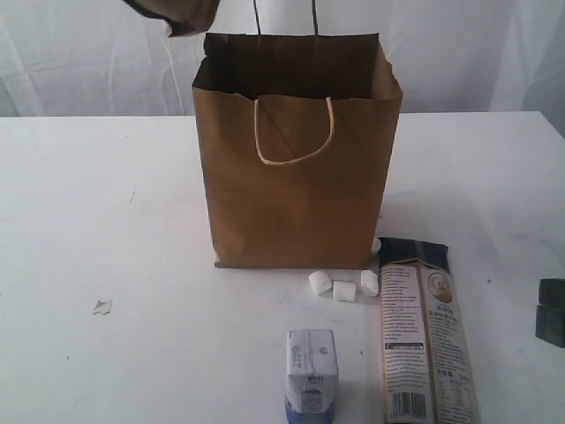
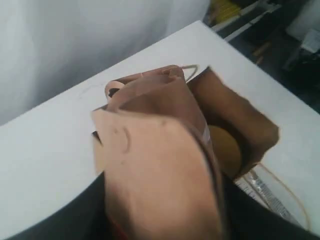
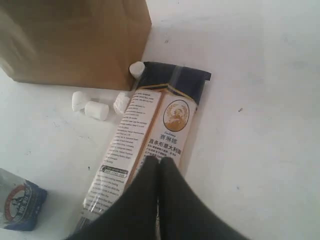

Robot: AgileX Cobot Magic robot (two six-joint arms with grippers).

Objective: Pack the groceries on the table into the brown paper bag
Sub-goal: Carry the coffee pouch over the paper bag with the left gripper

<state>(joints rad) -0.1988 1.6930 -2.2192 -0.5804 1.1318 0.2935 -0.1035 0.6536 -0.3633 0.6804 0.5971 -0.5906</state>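
Observation:
The brown paper bag [image 1: 296,185] stands upright and open on the table [image 1: 106,230]. Above its back left corner my left gripper [image 1: 163,11] is opening around the brown-orange pouch [image 2: 160,165], which fills the left wrist view and hides the fingers. A gold lid [image 2: 226,150] shows inside the bag [image 2: 240,117]. In front of the bag lie small white marshmallows [image 1: 344,290], the white-blue carton [image 1: 311,369] and the long dark-topped packet [image 1: 425,336]. My right gripper [image 3: 159,161] is shut with nothing in it, low at the right of the packet [image 3: 155,130]. The yellow bottle and the can are out of view.
A small scuff [image 1: 102,306] marks the table's left half. White curtain hangs behind the table. One marshmallow [image 3: 137,69] rests against the bag's base by the packet's dark top. The right gripper's dark fingers [image 1: 551,311] sit at the right edge of the exterior view.

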